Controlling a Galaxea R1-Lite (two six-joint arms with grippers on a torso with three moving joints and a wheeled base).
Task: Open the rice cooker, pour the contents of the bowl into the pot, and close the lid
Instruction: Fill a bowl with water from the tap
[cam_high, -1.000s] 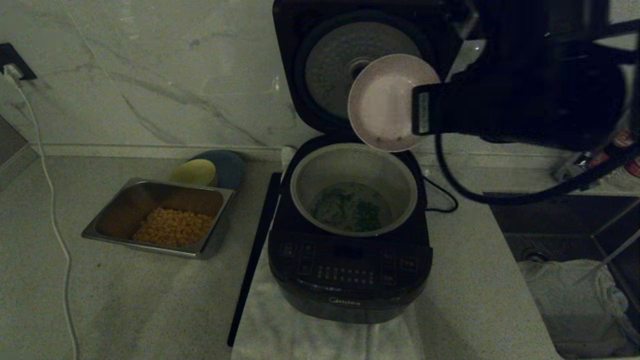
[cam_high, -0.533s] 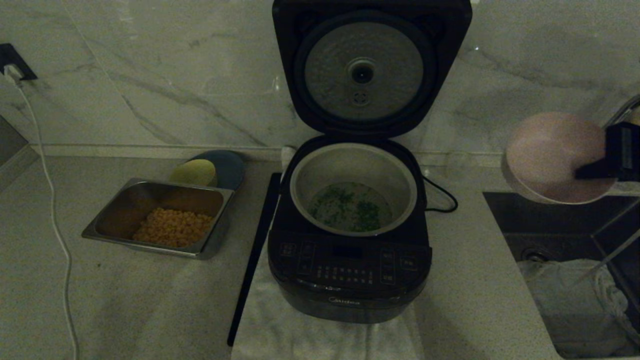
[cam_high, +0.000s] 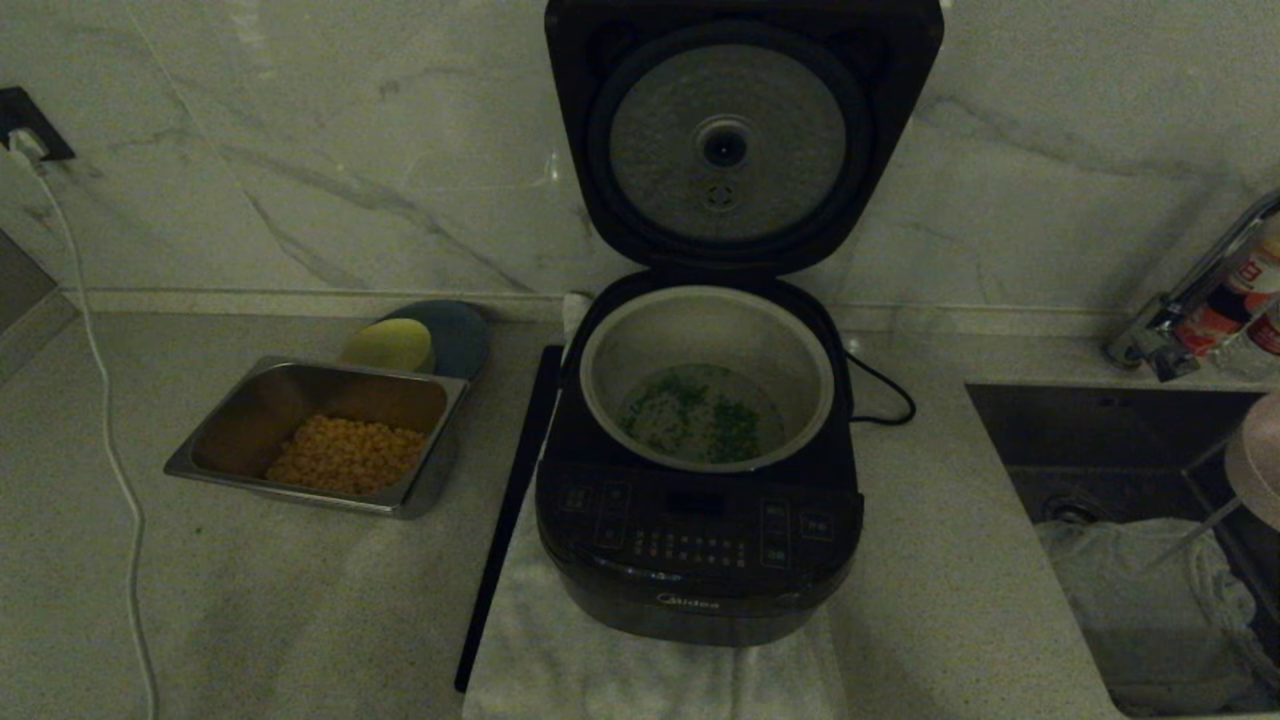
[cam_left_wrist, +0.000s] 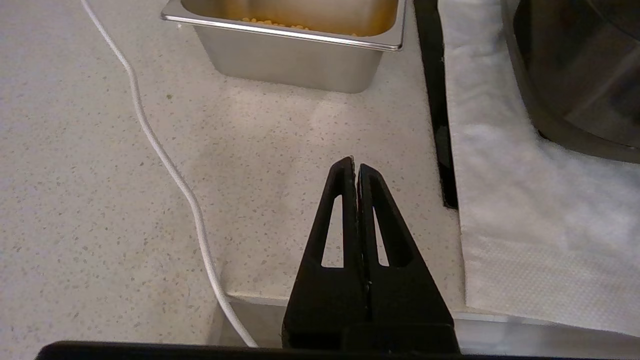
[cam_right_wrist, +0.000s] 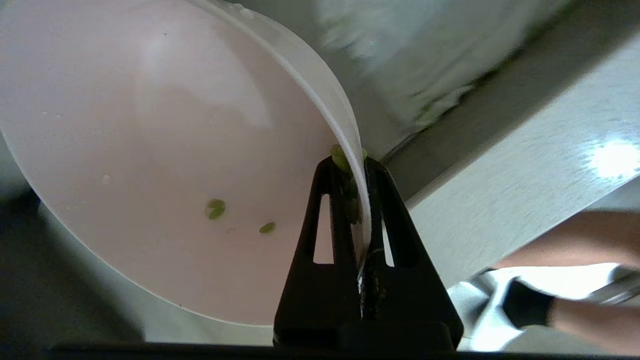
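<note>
1. Overhead, the rice cooker (cam_high: 700, 520) stands with its lid (cam_high: 742, 130) raised against the wall, and the chopped greens (cam_high: 705, 418) lie in the inner pot (cam_high: 707, 375). The pink bowl (cam_high: 1262, 470) is cut off at the right edge, over the sink (cam_high: 1100, 450); the arm holding it is out of sight. A steel tray (cam_high: 315, 435) of corn sits well to the cooker's left.
2. From the left wrist, the left gripper (cam_left_wrist: 356, 172) hangs parked above the counter (cam_left_wrist: 100, 200), fingers pressed together on nothing.
3. From the right wrist, the right gripper (cam_right_wrist: 356, 172) pinches the bowl's rim; only a few green flecks cling inside. Pouring looks done, so set the bowl down level before letting go, then close the lid. Where the bowl would land is hard to make out.
</note>
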